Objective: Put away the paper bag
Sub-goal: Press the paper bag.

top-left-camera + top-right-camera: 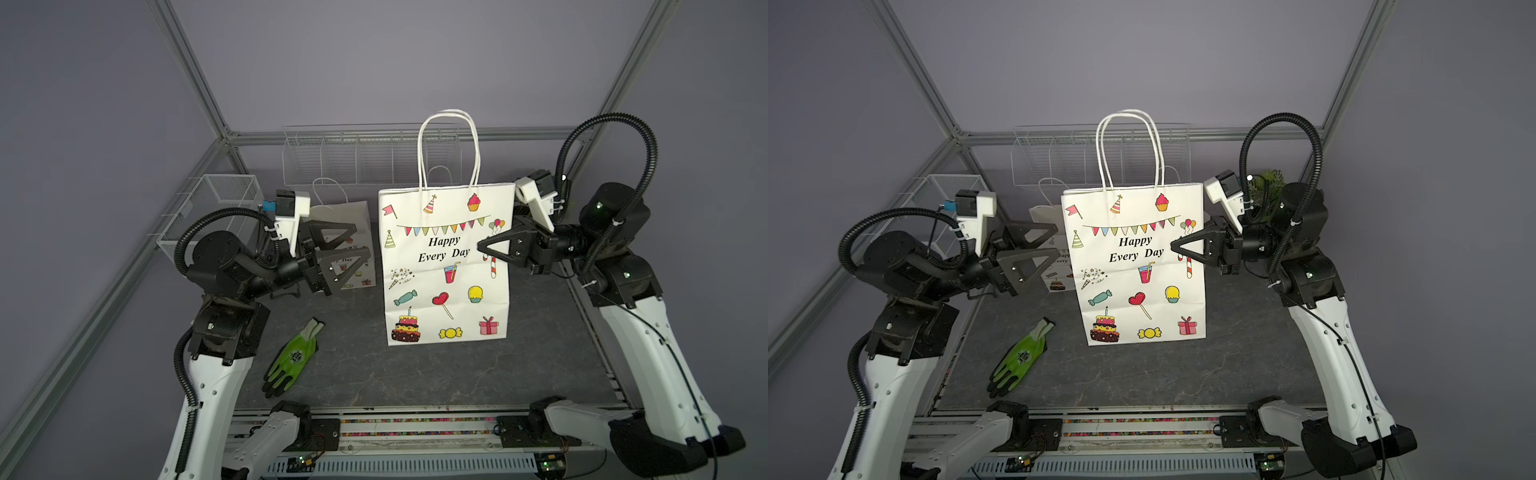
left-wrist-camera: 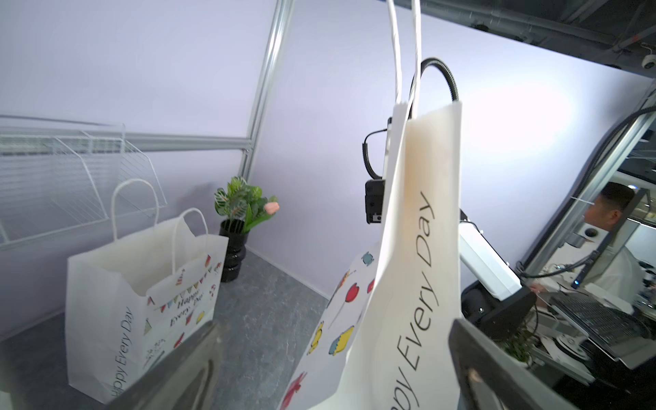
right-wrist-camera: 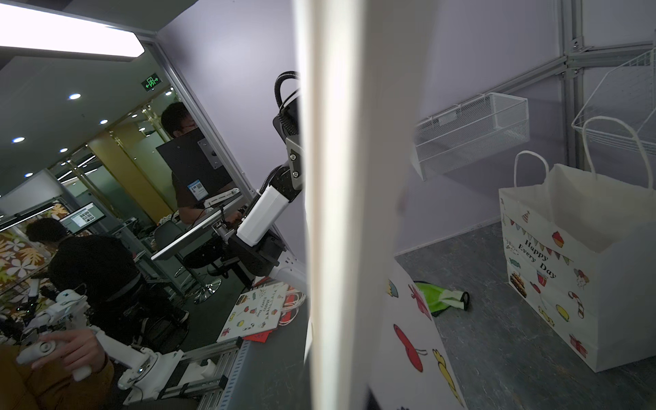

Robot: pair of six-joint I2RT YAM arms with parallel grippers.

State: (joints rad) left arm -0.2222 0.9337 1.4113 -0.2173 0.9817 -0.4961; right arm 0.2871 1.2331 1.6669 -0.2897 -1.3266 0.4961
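A tall white paper bag [image 1: 444, 266] [image 1: 1138, 266] printed "Happy Every Day" is held upright and pressed flat in the air above mid-table, handles up. My right gripper [image 1: 482, 246] [image 1: 1174, 246] is shut on the bag's right edge at mid-height. In the right wrist view that edge [image 3: 337, 177] fills the middle and hides the jaws. My left gripper [image 1: 361, 241] [image 1: 1057, 240] is open just left of the bag and does not touch it. In the left wrist view the bag's folded side [image 2: 408, 266] lies between the spread fingers [image 2: 170, 372].
A smaller open paper bag [image 1: 345, 216] [image 2: 142, 284] [image 3: 585, 266] stands behind my left gripper. A white wire rack [image 1: 365, 158] hangs on the back wall and a mesh basket [image 1: 216, 208] at the left. A green glove [image 1: 293, 359] lies front left; a potted plant [image 1: 1268, 191] sits back right.
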